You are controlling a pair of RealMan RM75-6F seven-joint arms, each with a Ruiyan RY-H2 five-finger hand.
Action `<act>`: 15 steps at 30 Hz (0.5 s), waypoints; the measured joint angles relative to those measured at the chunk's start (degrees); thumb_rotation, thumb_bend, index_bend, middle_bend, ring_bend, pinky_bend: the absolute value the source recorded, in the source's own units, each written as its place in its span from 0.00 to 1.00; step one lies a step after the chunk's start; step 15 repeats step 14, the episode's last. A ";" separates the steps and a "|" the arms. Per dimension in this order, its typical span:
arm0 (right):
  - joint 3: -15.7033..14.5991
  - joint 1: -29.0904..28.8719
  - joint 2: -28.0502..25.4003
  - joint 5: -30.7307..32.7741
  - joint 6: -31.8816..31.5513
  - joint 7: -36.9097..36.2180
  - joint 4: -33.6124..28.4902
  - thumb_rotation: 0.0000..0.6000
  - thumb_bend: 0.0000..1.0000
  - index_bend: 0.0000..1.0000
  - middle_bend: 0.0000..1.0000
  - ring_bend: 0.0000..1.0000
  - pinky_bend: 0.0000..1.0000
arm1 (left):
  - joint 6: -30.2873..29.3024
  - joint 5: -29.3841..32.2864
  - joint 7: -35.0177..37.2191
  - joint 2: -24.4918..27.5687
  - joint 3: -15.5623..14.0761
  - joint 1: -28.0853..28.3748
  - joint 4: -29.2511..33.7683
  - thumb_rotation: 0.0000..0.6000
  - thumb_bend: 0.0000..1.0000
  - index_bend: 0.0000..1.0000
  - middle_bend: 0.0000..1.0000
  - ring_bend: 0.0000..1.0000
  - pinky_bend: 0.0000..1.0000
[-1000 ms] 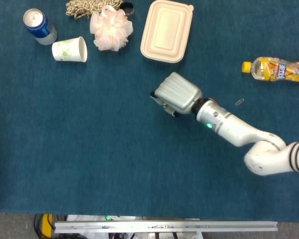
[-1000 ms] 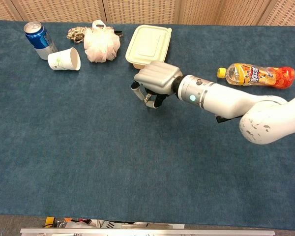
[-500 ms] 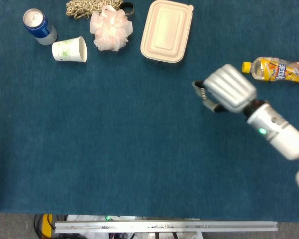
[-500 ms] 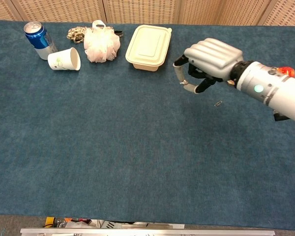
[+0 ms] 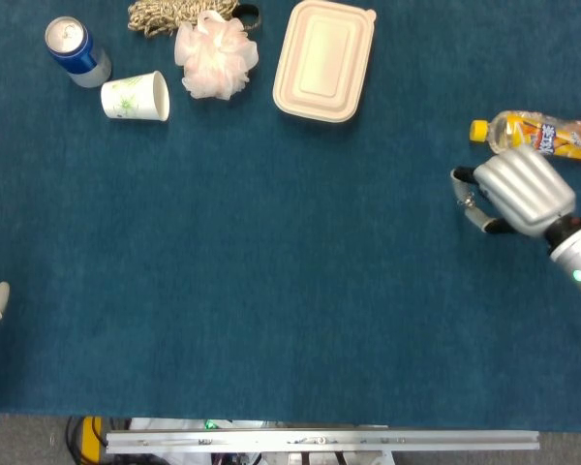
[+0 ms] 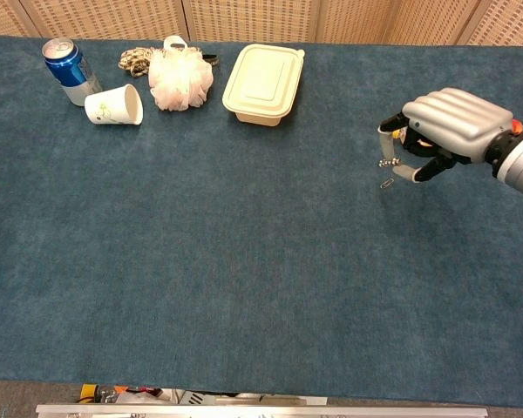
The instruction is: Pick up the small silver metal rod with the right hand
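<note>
Right hand (image 6: 444, 131) over the blue cloth table (image 6: 244, 261)

Its fingers pinch a small silver metal rod (image 6: 385, 162) (thin, hanging down), near the orange drink bottle (image 5: 547, 136).

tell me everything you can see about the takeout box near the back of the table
The takeout box is a cream, rounded-rectangle container that looks like foam or moulded pulp, with its recessed lid closed. It lies flat on the blue table cloth near the far edge, slightly angled, to the right of the pink bath pouf. Nothing touches it; the right hand is well off to its right.
</note>
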State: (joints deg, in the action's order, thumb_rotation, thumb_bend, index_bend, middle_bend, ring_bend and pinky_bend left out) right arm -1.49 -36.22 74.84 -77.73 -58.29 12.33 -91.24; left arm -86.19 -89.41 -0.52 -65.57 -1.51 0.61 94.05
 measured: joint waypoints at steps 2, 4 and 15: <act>-0.06 0.38 0.24 0.08 0.18 -0.57 0.83 1.00 0.51 0.73 1.00 1.00 1.00 | 0.05 -0.07 -0.20 0.00 -0.09 0.02 0.17 1.00 0.32 0.06 0.11 0.09 0.06; -0.09 0.74 0.58 0.07 0.43 -1.10 1.75 1.00 0.51 0.73 1.00 1.00 1.00 | 0.06 -0.09 -0.20 -0.01 -0.16 0.02 0.21 1.00 0.32 0.06 0.11 0.09 0.06; 0.38 1.60 1.25 -0.36 1.53 -1.26 2.94 1.00 0.51 0.73 1.00 1.00 1.00 | 0.11 0.15 -0.52 -0.02 -0.31 -0.06 0.30 1.00 0.32 0.06 0.11 0.09 0.06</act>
